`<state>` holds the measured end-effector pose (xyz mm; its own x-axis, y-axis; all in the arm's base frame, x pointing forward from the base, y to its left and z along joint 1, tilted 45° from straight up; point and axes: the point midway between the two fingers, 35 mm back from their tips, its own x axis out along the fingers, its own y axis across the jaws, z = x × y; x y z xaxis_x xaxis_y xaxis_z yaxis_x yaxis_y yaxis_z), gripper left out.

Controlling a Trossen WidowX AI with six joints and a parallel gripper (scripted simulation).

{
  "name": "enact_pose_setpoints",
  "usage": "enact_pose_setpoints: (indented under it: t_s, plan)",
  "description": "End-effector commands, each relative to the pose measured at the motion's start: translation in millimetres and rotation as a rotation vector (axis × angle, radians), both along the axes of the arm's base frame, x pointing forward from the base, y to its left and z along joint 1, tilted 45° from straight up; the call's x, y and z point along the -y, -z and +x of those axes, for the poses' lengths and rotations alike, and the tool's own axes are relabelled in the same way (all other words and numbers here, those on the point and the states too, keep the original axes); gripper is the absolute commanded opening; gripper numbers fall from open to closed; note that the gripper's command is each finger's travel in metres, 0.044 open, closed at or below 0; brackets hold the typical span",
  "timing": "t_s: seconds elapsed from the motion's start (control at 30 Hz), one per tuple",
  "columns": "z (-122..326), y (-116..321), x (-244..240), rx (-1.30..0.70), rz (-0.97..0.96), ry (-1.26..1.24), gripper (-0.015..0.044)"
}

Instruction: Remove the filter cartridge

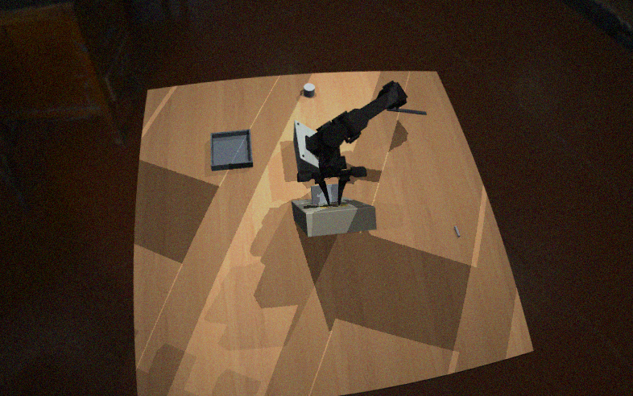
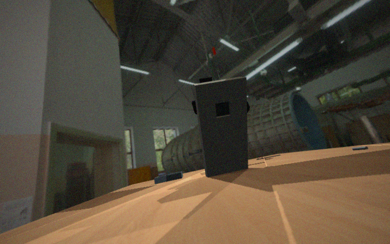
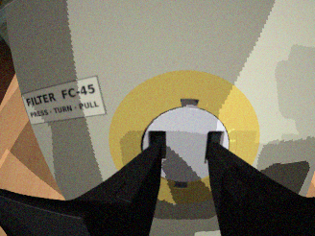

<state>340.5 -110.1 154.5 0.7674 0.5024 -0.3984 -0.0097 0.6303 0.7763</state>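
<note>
The cartridge (image 3: 187, 117) sits in the service panel (image 1: 331, 224) (image 2: 224, 144) (image 3: 144, 34), inside a yellow ring (image 3: 184, 82). Its pale round face shows in the wrist view, with a dark notch at the ring's upper edge and another at the lower. My gripper (image 1: 334, 204) (image 3: 184, 151) is partly open with nothing between its fingers. Its two fingertips are at the cartridge face, one on each side of the centre, over the two slots, which they partly cover. How deep the tips reach cannot be told. The tray (image 1: 232, 166) (image 2: 173, 175) is empty, left of the panel.
A slanted white board (image 1: 301, 135) stands behind my gripper. A pale grey plate (image 1: 319, 193) is close beside the fingers. A small white cylinder (image 1: 308, 91), a dark bar (image 1: 413, 112) and a small grey pin (image 1: 457, 231) (image 2: 359, 148) lie farther off.
</note>
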Motion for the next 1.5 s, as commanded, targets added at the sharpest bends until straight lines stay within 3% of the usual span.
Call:
enact_pose_setpoints:
  t_s: [0.0,1.13,1.47]
  plan:
    - [1,1,0,-0.004,0.0,0.004,0.0116]
    - [12,7,-8,-0.003,0.0,0.004,0.0116]
    - [10,5,-6,0.002,0.007,0.004,0.0029]
